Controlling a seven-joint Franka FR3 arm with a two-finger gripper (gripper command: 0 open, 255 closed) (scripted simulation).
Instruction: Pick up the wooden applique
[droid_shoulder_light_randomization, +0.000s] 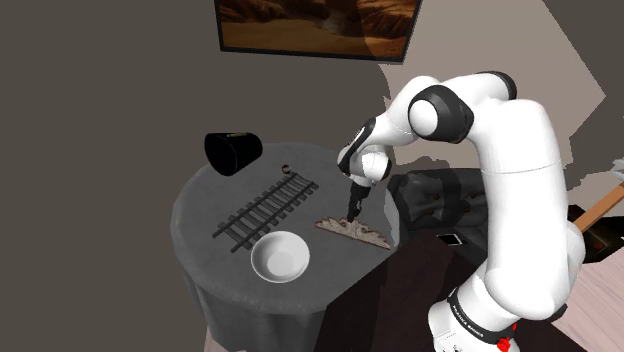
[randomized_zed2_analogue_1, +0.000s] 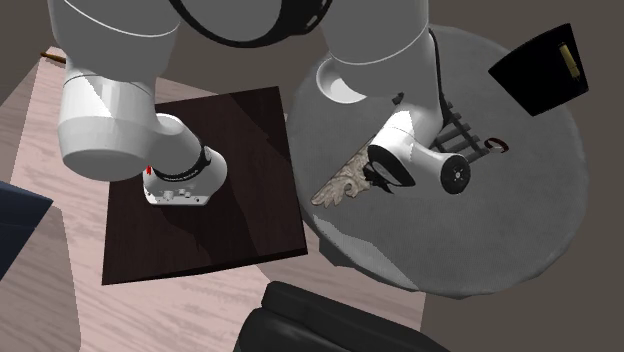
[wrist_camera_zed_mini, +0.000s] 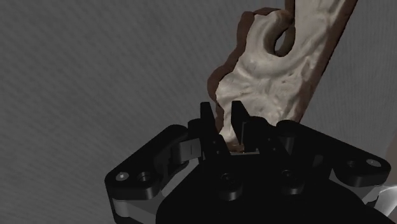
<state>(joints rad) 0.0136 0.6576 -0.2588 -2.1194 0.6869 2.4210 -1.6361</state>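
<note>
Down on the round grey table, black fingers pinch the carved, scrolled, beige applique.

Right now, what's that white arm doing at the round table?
The white arm's black gripper has its fingers closed on the edge of a pale, carved ornamental strip lying on the grey round table. The strip is not yet lifted. A white bowl and a dark track piece sit nearby.
</note>
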